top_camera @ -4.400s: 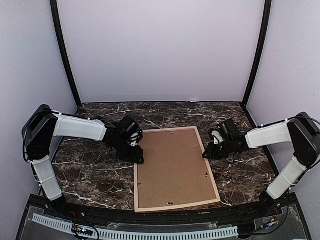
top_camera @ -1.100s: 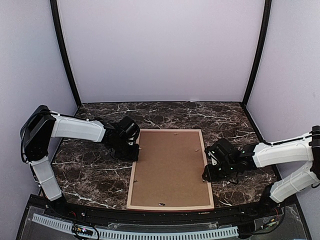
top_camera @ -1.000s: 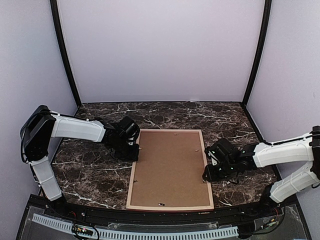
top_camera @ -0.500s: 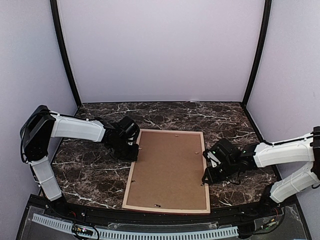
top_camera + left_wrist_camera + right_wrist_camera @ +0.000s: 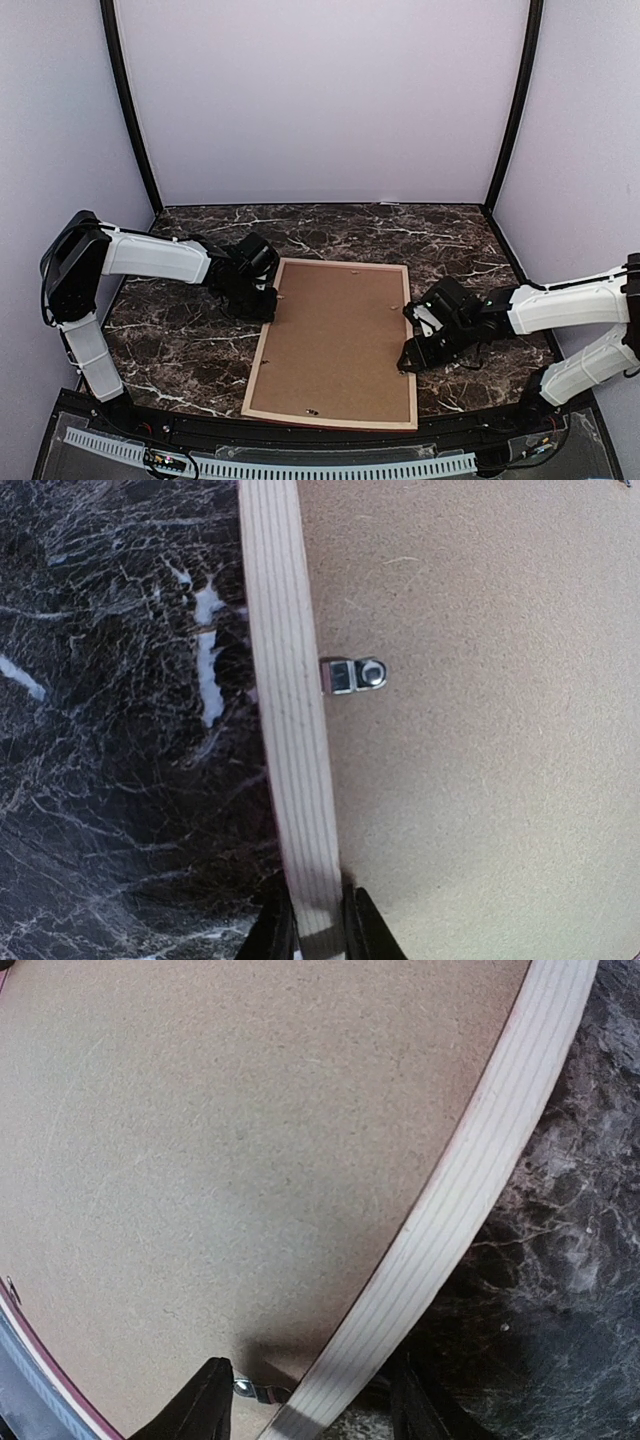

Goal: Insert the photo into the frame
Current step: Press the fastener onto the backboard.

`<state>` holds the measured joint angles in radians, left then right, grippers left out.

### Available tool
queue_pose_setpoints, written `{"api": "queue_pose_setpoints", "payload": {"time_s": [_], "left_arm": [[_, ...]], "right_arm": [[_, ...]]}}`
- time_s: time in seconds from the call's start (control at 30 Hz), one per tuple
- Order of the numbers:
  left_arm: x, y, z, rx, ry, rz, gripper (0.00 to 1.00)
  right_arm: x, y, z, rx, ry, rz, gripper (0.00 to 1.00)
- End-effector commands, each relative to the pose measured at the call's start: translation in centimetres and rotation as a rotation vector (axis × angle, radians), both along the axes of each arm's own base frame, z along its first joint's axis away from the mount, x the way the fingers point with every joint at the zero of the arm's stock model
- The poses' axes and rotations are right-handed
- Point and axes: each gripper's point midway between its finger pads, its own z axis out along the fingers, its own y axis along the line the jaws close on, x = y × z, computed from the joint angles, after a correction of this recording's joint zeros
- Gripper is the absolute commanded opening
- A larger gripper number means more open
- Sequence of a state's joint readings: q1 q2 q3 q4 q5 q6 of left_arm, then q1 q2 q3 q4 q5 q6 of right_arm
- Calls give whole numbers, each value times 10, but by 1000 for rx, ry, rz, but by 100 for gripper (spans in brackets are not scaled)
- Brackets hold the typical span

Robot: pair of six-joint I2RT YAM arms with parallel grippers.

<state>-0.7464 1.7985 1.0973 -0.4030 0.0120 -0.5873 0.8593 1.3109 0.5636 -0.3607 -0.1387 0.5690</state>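
Frame (image 5: 290, 730) skewed leftward; pale grained rails (image 5: 455, 1210), speckled backing (image 5: 335, 340), seemingly fibreboard

Both arms reach low and inward with elbows out and wrists angled down. The left claw (image 5: 317, 925) is pinched onto the left rail of the frame (image 5: 285, 710). The right claw (image 5: 308, 1390) has its fingers (image 5: 200, 1410) spread, one on each side of the right rail, with gaps.
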Motion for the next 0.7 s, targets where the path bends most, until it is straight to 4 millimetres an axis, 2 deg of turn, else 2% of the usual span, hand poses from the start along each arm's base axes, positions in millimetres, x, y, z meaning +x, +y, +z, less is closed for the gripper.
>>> {"api": "queue_pose_setpoints", "payload": {"time_s": [0.0,0.4,0.67], "left_arm": [[-10,5,-4,25,26,-22,18],[-11,6,-4,20,23,-20,18],[-12,5,-4,14,25,-22,18]], "right_arm": [[-11,-16,-5,-45,62,-36,55],[-13,-16,-16,-54,87,-64,48],[-8,-5,-16,-6,89,-91,46]]}}
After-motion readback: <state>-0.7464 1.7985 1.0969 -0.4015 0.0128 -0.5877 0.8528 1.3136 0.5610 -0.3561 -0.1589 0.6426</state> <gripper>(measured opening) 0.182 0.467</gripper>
